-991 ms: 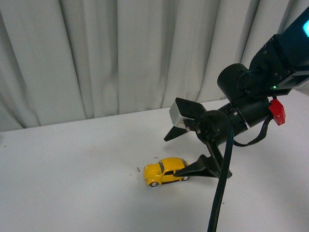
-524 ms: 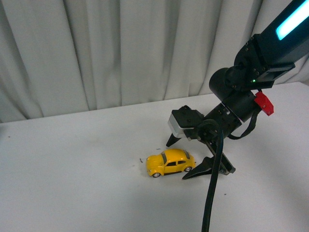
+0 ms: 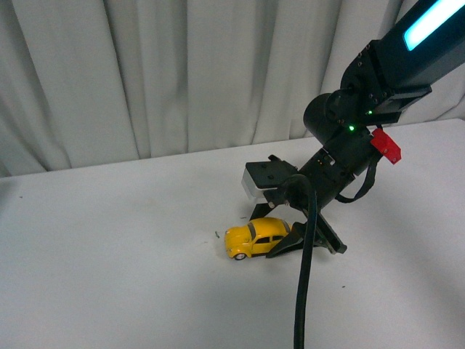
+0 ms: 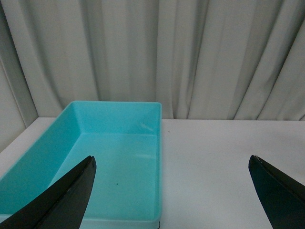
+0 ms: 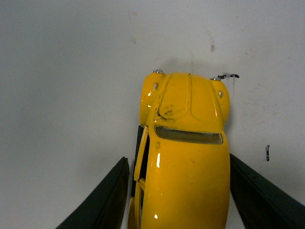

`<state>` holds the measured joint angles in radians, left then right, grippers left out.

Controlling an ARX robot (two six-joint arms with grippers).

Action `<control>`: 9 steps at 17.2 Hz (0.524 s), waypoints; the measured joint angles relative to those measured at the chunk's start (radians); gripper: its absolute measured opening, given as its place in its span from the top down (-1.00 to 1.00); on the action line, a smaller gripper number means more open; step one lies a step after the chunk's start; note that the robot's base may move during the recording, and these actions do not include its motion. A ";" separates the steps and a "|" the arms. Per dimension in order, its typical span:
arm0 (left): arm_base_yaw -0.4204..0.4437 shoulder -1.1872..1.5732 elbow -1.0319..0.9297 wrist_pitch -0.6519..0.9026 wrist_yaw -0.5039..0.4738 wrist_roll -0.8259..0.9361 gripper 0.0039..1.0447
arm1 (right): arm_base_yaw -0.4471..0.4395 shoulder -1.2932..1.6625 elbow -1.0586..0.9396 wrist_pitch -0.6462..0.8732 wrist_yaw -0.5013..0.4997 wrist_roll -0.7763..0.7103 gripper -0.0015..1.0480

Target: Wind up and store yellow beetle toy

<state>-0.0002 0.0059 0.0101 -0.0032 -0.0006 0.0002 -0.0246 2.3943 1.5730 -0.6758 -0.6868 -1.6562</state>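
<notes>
right arm [image 3: 350, 138] angled down, fingers [image 3: 288, 248] straddling yellow beetle toy [image 3: 254, 238], seemingly unclamped

Glossy yellow finish on the yellow beetle toy [image 5: 183, 157], smooth, with bright glints along the roof and a few dark scuffs on the bonnet. Matt black, plastic-looking fingers [image 5: 109, 205] on the right tool [image 3: 263, 234], no shine at all. Same dull black on the left tool [image 4: 171, 159]. Smooth turquoise plastic for the bin [image 4: 119, 117], faintly shiny inside. Matt white surface [image 3: 109, 254], lightly flecked with dark specks. Soft pale cloth in the curtain [image 3: 145, 73], hanging in folds. Slight rubbery sheen on the black cable [image 3: 301, 291].
</notes>
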 joint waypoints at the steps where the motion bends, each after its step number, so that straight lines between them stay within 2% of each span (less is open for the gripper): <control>1: 0.000 0.000 0.000 0.000 0.000 0.000 -0.88 | 0.003 0.002 0.000 0.000 0.005 0.008 -0.05; 3: 0.000 0.000 0.000 0.000 0.000 0.000 -0.88 | 0.011 0.002 0.000 0.007 0.004 0.019 0.18; 9: 0.000 0.000 0.000 0.000 0.000 0.000 -0.88 | 0.056 0.024 0.063 0.018 -0.032 0.044 0.19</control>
<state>-0.0002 0.0059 0.0101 -0.0029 -0.0006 0.0002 0.0311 2.4184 1.6363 -0.6575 -0.7185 -1.6123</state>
